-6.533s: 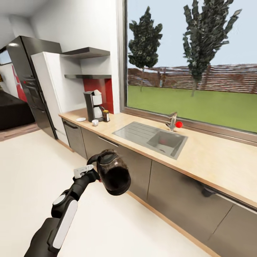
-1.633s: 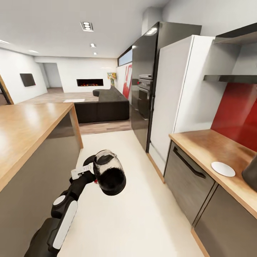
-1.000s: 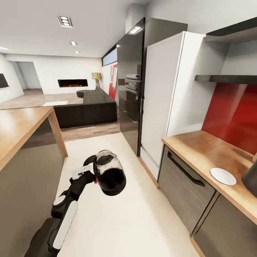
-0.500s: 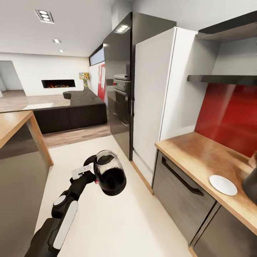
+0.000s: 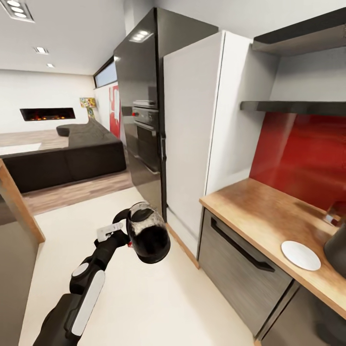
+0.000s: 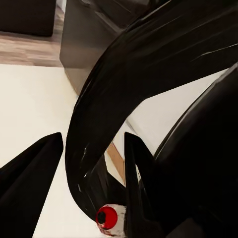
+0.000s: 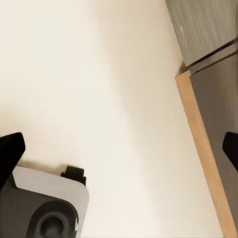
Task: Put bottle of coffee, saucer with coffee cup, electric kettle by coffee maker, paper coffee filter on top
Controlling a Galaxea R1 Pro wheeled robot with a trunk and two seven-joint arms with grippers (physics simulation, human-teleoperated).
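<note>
My left gripper (image 5: 120,229) is shut on the black loop handle of the electric kettle (image 5: 147,238), which hangs over the floor in front of me. In the left wrist view the handle (image 6: 99,124) runs between the two fingers (image 6: 34,178), above the red button (image 6: 106,216). The white saucer (image 5: 301,255) lies on the countertop (image 5: 254,209) at the right. The coffee maker (image 5: 337,250) shows as a dark edge just beyond the saucer. The kitchen shelf (image 5: 293,106) hangs above the red backsplash. My right gripper (image 7: 121,146) is open over the floor. The bottle of coffee, paper coffee filter and coffee cup are out of view.
A white fridge (image 5: 192,134) and a black oven tower (image 5: 139,105) stand left of the countertop. An island counter's corner (image 5: 14,202) is at the left edge. Cream floor (image 5: 144,298) runs between them. Grey cabinet fronts (image 5: 230,269) sit under the countertop.
The whole view has swung to the right: fridge, oven tower and island have slid left in the picture. The kettle stays held the same way in the left gripper.
</note>
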